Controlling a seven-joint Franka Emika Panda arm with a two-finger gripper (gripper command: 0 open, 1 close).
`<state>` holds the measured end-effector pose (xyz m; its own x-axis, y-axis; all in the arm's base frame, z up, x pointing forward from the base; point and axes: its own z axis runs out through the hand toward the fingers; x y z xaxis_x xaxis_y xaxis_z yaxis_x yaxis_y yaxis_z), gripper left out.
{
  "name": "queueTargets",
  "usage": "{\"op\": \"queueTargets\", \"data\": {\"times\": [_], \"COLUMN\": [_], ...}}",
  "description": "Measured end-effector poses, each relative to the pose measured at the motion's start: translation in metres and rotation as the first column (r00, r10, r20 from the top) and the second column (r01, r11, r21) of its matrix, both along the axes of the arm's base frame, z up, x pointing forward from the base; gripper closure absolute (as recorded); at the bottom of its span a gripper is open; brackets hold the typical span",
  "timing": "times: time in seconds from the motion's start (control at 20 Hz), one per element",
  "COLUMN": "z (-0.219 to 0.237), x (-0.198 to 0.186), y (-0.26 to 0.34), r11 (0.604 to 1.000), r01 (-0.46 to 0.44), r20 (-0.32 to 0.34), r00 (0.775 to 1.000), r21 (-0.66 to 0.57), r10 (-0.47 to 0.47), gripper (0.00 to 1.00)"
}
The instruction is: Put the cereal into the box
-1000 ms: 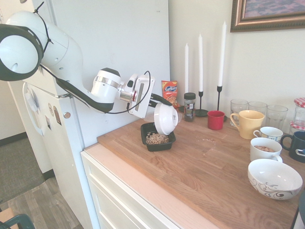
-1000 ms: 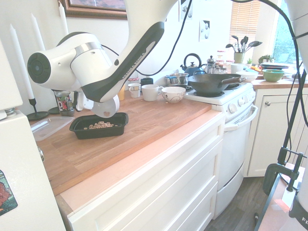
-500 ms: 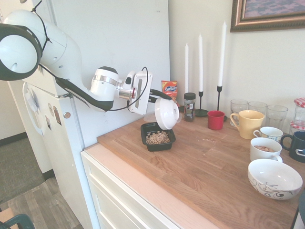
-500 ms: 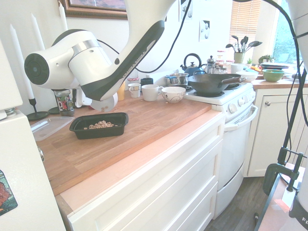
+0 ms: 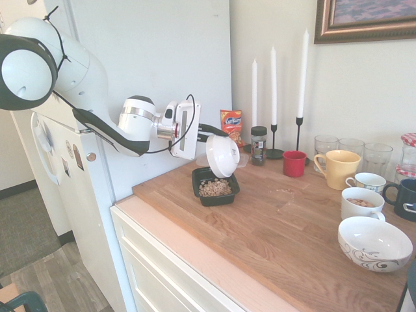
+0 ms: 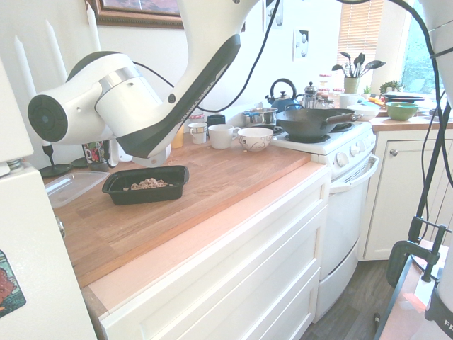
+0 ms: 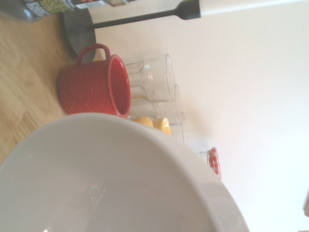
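First exterior view: gripper (image 5: 209, 138) clamped on tipped white bowl (image 5: 222, 156), frame centre, above box (image 5: 215, 186) holding cereal (image 5: 214, 188).

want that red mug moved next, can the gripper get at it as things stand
Probably not yet: the gripper is shut on a white bowl. The red mug itself stands unblocked on its near side.

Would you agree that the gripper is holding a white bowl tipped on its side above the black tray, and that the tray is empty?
Not quite: the black tray holds cereal, as the first exterior view shows. The gripper does hold the white bowl tipped above it.
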<state>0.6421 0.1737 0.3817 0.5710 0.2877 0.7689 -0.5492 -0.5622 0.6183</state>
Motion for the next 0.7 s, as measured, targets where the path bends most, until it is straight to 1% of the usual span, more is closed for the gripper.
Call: {"op": "queueTargets", "data": {"times": [0.25, 0.35, 0.5, 0.6, 0.7], "z": [-0.003, 0.001, 0.022, 0.041, 0.059], "x": [0.000, 0.002, 0.011, 0.020, 0.029], "y": [0.001, 0.000, -0.007, -0.015, -0.028], "r11": [1.000, 1.000, 0.987, 0.963, 0.930], "r01": [0.002, 0.023, 0.102, 0.153, 0.202], "r20": [0.005, 0.006, 0.013, 0.014, 0.006], "r00": [1.000, 1.000, 0.994, 0.987, 0.977], "r21": [-0.026, 0.002, 0.125, 0.221, 0.307], "r10": [-0.002, -0.023, -0.104, -0.160, -0.214], "gripper": [1.00, 1.00, 1.00, 1.00, 1.00]}}
